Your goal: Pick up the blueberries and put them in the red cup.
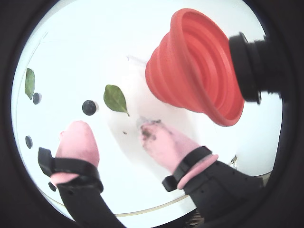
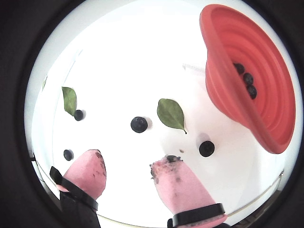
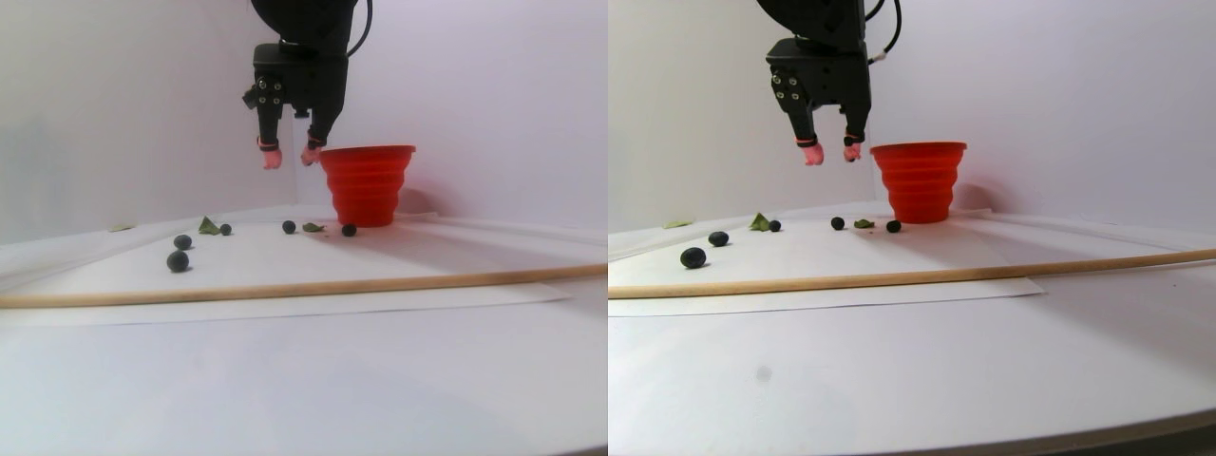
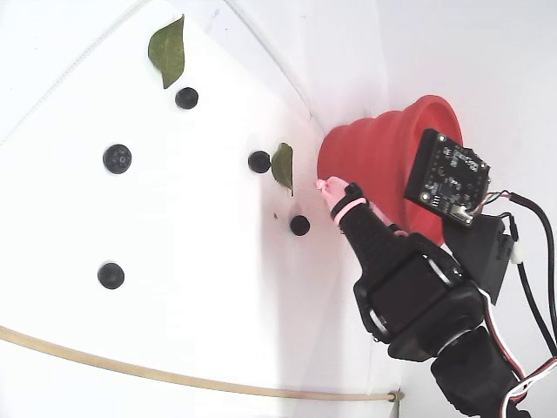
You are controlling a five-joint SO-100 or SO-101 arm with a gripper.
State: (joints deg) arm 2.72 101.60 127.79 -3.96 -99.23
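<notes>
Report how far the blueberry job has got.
Done: three blueberries lie inside the red cup. In hand: nothing; the end effector is open and empty, raised beside the cup. Left: five berries on the white sheet, the nearest one by the cup's base.

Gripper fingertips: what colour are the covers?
Pink, smudged with dark stains; the gripper shows this best in a wrist view.

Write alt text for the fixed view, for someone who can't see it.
A black robot arm's pink-tipped hand hangs empty beside a large ribbed red rubbery cup. Five small dark round blueberries and two flat green leaves lie scattered on the white table, with a thin wooden stick near the bottom.
</notes>
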